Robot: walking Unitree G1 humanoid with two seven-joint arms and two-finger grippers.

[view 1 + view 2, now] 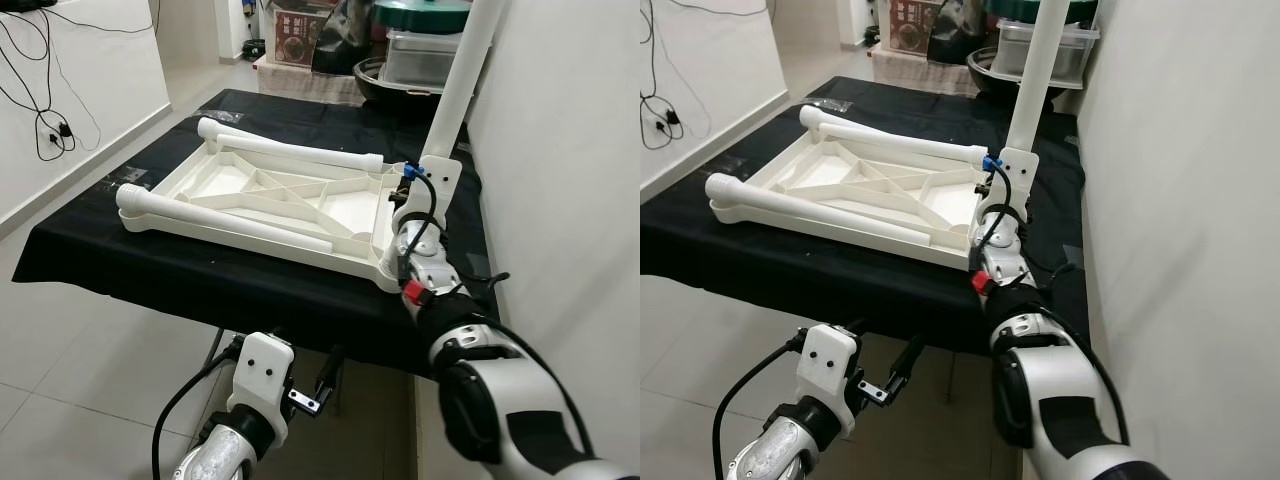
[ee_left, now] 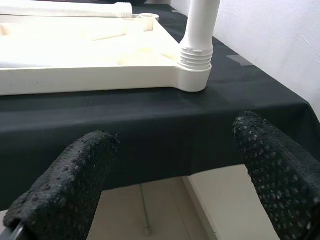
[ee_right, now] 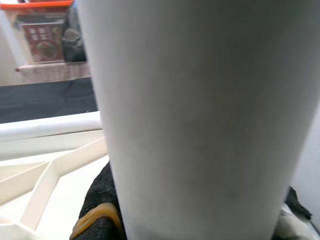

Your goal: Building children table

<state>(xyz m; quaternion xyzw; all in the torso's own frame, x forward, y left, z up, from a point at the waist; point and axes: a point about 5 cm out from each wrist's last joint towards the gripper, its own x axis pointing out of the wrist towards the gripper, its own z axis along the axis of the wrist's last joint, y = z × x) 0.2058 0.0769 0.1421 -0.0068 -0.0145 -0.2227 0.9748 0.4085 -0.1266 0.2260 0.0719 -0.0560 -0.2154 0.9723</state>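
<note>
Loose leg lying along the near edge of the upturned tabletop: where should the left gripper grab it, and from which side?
Take the loose leg around its bare mid-shaft, coming down from above with the fingers straddling it. It lies flat along the tabletop frame, so its underside is blocked; the round tube suits a crosswise pinch. The left gripper hangs open just off the near table edge.
</note>
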